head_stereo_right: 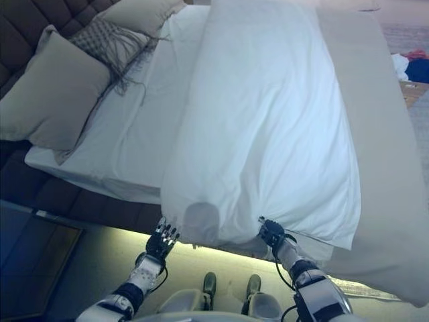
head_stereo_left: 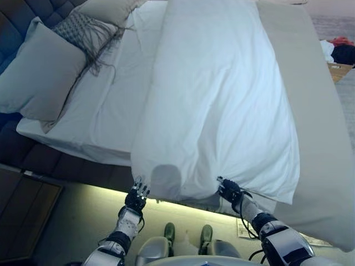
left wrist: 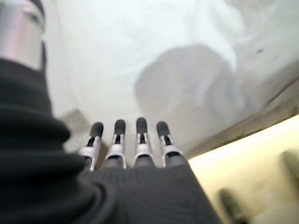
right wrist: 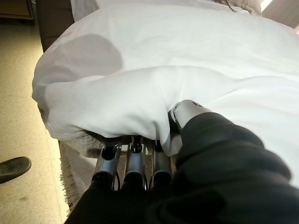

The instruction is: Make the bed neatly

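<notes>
Left eye view looks down the bed from its near side: a white duvet (head_stereo_left: 222,100) lies folded in a long band across the mattress, its near edge hanging over the side just beyond both hands. The right hand (head_stereo_left: 229,190) is at that hanging edge, toward the band's right-hand part. In the right wrist view the fingers (right wrist: 134,154) are curled under the fold of white cloth and the thumb presses on top, so the hand is clamped on the duvet edge. A fringed beige rug on the floor shows beneath those fingers, and a separate beige cover (head_stereo_left: 316,111) spreads over the bed to the right of the right hand and hangs past it.

The left hand (head_stereo_left: 136,195) is raised just below the duvet's near left corner. In the left wrist view its fingers (left wrist: 120,133) stand straight and side by side, apart from the thumb, tips close to the white cloth; I cannot tell whether they touch it. They grip nothing.

Beyond and to the left of the left hand, the bare white sheet (head_stereo_left: 111,111) is exposed. Further left lie a large grey pillow (head_stereo_left: 39,75) and a patterned fringed cushion (head_stereo_left: 86,30), against a dark quilted headboard (head_stereo_left: 22,19).
</notes>
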### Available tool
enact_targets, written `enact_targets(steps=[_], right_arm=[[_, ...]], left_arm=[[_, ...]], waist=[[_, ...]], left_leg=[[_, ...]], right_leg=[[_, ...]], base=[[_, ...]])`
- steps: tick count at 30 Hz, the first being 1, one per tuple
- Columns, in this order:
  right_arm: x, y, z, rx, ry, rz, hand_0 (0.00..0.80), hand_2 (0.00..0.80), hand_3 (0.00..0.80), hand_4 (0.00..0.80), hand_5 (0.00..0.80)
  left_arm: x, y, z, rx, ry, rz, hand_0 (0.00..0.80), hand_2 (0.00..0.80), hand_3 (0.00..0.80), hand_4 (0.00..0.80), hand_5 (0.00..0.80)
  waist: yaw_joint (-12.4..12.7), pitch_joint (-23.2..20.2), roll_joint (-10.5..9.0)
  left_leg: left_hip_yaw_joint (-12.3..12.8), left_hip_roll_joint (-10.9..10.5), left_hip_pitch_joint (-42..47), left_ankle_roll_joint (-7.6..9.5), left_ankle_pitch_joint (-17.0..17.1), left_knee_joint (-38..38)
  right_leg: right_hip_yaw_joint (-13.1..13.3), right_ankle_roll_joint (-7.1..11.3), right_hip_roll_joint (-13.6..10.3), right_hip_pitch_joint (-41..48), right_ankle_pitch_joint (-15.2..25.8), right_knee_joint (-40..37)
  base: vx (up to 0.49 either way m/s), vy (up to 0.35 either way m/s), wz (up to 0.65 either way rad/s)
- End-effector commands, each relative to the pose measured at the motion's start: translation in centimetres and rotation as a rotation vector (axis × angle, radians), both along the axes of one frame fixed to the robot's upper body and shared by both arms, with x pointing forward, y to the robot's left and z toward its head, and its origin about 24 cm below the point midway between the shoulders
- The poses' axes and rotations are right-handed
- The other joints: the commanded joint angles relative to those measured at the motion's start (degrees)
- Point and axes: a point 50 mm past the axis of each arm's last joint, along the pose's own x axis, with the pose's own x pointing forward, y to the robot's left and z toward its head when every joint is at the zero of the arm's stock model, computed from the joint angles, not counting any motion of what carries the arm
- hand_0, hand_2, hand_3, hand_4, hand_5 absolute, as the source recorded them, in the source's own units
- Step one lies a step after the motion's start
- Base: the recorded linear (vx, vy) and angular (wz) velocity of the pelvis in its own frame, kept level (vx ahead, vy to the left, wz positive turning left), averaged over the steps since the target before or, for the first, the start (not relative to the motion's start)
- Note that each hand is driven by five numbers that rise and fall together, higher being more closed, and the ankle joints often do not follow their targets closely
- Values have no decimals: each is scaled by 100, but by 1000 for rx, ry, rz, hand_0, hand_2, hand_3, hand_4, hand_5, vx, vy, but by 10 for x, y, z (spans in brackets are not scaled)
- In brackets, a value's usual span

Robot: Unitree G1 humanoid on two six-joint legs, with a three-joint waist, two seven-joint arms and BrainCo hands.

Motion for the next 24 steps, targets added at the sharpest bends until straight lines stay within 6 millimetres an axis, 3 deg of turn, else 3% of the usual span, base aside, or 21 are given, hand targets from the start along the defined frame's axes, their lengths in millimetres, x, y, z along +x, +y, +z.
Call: enact_targets(steps=[1,7,14,20,24], right_arm=[[35,54,32,101,-164,133,800,800,800,800,800],[61,78,73,228,-336,153,800,800,800,800,800],[55,116,107,357,-489,246,800,800,800,800,800],[46,121,132,416,-604,291,800,800,800,800,800],[45,118,148,440,-674,309,800,800,800,800,800]], left_arm=[[49,-21,29,-166,-76,14,0,0,0,0,0],[75,-19,50,-305,-55,67,0,0,0,0,0],[105,1,81,-367,-109,187,0,0,0,0,0],[127,13,112,-408,-196,236,0,0,0,0,0],[137,20,127,-407,-243,256,0,0,0,0,0]], waist=[[13,680,-331],[-74,1059,-704],[-177,1370,-1324],[-308,1548,-1727],[-357,1629,-1885]], left_leg=[[117,-90,-339,-105,430,-202],[198,105,-842,-136,478,-49],[257,325,-1230,-166,458,17],[293,423,-1445,-197,398,101],[298,432,-1585,-204,350,196]], right_leg=[[368,351,-220,-269,183,264],[525,377,-56,-910,275,536],[614,478,155,-1358,373,695],[631,546,238,-1571,438,739],[638,564,271,-1691,468,747]], base=[[-131,-85,0],[-143,-124,0],[-107,-144,-1],[-66,-88,1],[-59,-53,3]])
